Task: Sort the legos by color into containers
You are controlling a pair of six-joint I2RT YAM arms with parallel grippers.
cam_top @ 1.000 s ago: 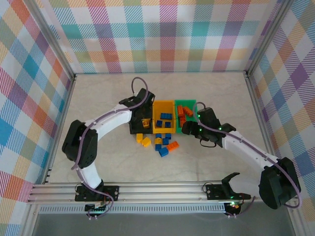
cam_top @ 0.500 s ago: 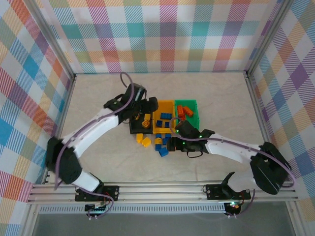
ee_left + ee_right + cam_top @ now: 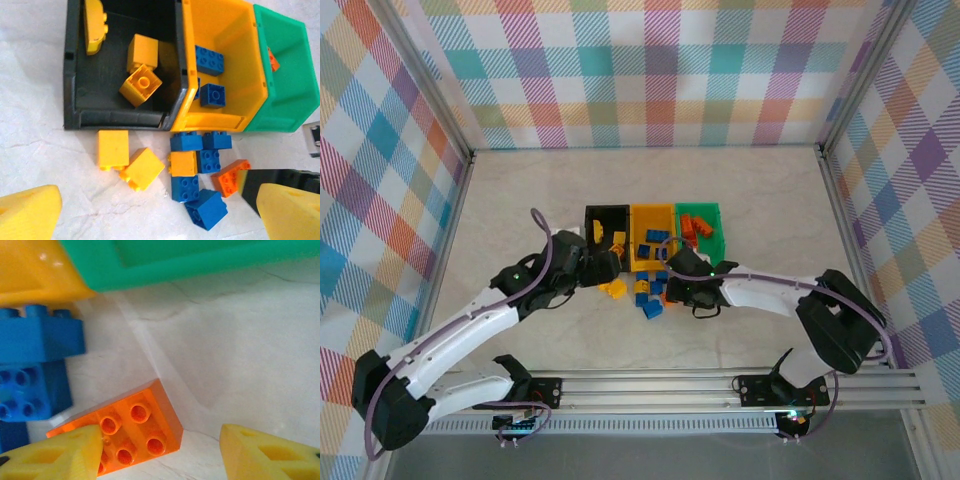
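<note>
Three containers stand in a row: black bin (image 3: 603, 213) (image 3: 72, 80) holding yellow legos (image 3: 140, 85), yellow bin (image 3: 652, 212) (image 3: 216, 121) holding blue ones (image 3: 209, 60), green bin (image 3: 701, 210) (image 3: 280, 100) holding orange ones (image 3: 694, 226). Loose yellow (image 3: 113, 149) and blue (image 3: 185, 188) legos lie in front of them. My left gripper (image 3: 603, 268) (image 3: 160, 220) hovers open over this pile, holding nothing. My right gripper (image 3: 672, 290) (image 3: 162, 455) is open astride a loose orange brick (image 3: 131, 430) (image 3: 230, 177). One of its fingers (image 3: 55, 455) touches the brick, while the other stands apart from it.
Metal frame rails (image 3: 650, 388) run along the near edge and up both sides. Bare table (image 3: 520, 200) lies left of, right of and behind the bins. Both arms meet at the brick pile, close together.
My left gripper opened over the black bin, left a yellow brick there and drew back toward the loose pile. My right arm swung left from the green bin, its jaws narrowing around the orange brick.
</note>
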